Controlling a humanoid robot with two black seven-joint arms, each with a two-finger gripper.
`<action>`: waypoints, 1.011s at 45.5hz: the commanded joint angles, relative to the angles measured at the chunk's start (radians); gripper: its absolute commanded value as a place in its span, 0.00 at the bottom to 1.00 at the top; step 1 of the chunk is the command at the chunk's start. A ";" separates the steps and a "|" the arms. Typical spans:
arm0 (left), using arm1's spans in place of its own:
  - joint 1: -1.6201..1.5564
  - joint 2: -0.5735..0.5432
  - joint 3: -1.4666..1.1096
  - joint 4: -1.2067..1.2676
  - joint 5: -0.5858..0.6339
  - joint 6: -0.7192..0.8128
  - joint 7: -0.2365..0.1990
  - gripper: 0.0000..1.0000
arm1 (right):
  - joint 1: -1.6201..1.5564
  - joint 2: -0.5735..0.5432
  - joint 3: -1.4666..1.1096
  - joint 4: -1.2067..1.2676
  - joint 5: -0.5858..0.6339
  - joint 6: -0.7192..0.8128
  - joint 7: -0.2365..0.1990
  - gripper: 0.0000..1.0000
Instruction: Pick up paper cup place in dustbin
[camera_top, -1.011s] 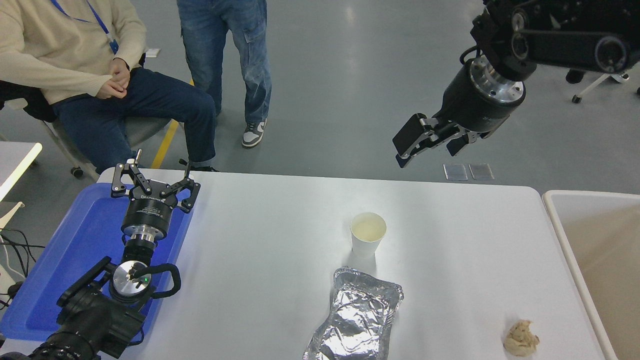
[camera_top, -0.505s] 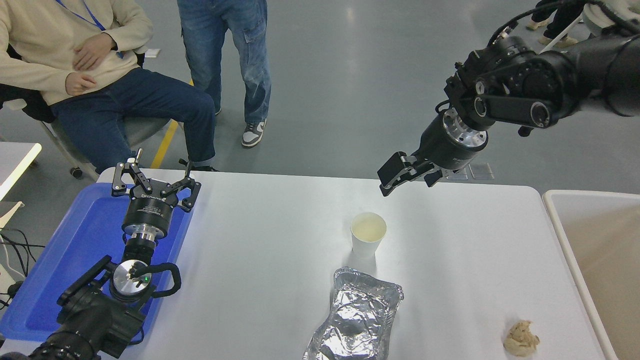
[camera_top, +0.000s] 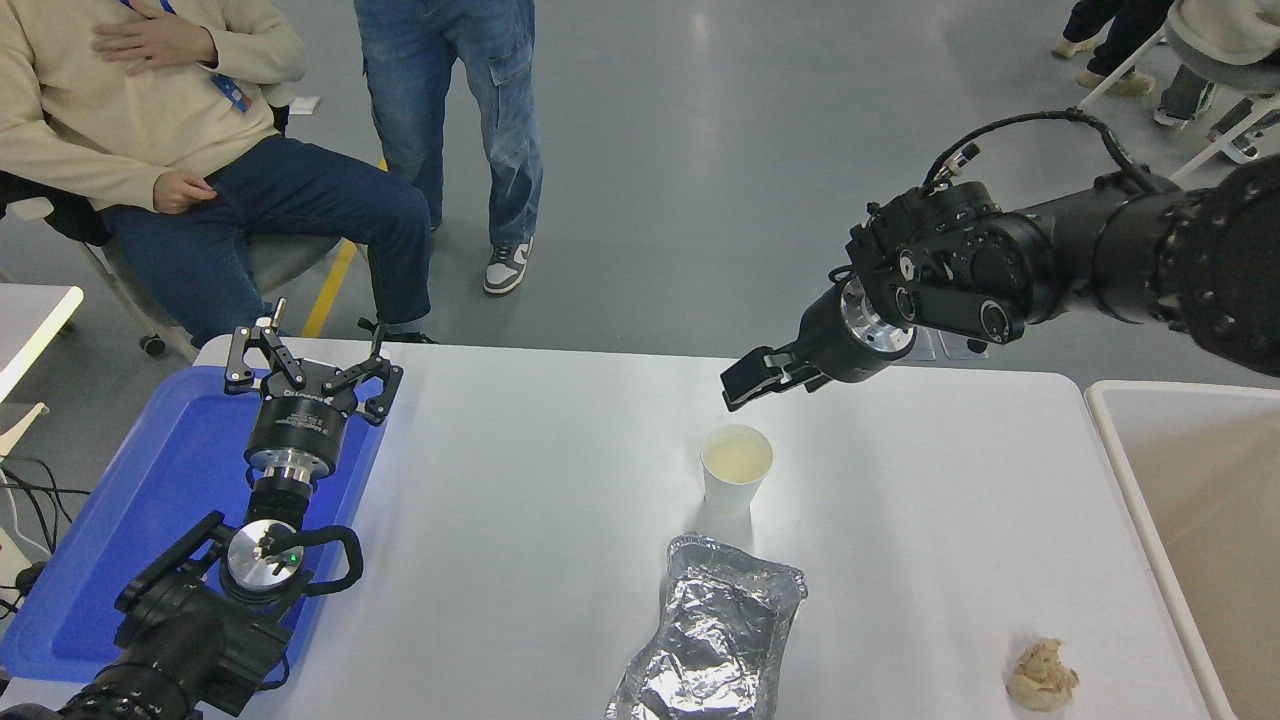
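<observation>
One white rectangular table (camera_top: 560, 480) carries one small white tapered paper cup (camera_top: 737, 468), one crumpled silver foil bag (camera_top: 715, 630), one beige crumpled paper wad (camera_top: 1042, 676) and one flat blue plastic tray (camera_top: 150, 500). One large off-white rectangular plastic dustbin (camera_top: 1120, 450) stands at the right edge. Two black robot arms are visible, each with one gripper: the left gripper (camera_top: 312, 366) and the right gripper (camera_top: 745, 385). Two people (camera_top: 150, 120) are at the far side, one seated, one standing; parts of further people show at upper right.
</observation>
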 joint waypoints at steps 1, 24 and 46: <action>0.000 0.000 0.000 0.000 0.000 0.000 0.000 1.00 | -0.111 0.010 0.019 -0.055 0.001 -0.066 -0.060 1.00; 0.000 0.000 0.000 0.000 0.000 0.000 0.000 1.00 | -0.255 0.010 0.072 -0.119 0.003 -0.123 -0.102 0.98; 0.000 0.000 0.000 0.000 0.000 0.000 0.000 1.00 | -0.281 0.010 0.132 -0.125 0.005 -0.148 -0.172 0.72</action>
